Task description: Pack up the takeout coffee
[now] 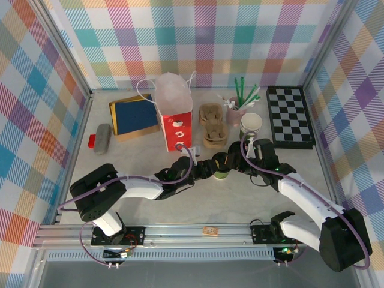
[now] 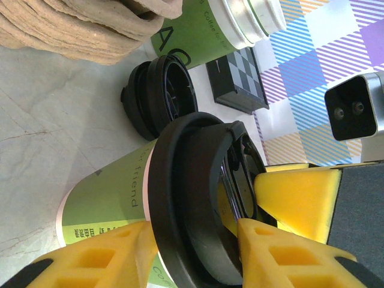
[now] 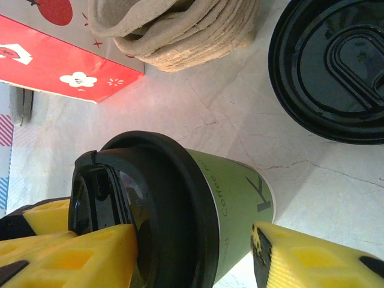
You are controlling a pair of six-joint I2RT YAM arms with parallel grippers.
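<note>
The left hand holds the takeout coffee steady on the desk. The right hand touches its lid, maybe pressing; I cannot tell if it grips.

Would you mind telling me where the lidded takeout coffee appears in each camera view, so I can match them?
Top external: takeout coffee at mid-table, just nearer than the pulp carriers.
Left wrist: takeout coffee lower centre, lid pointing right.
Right wrist: takeout coffee lower centre, lid pointing left.
Shared landmark: pulp carriers, along the upper edge of both wrist views.
</note>
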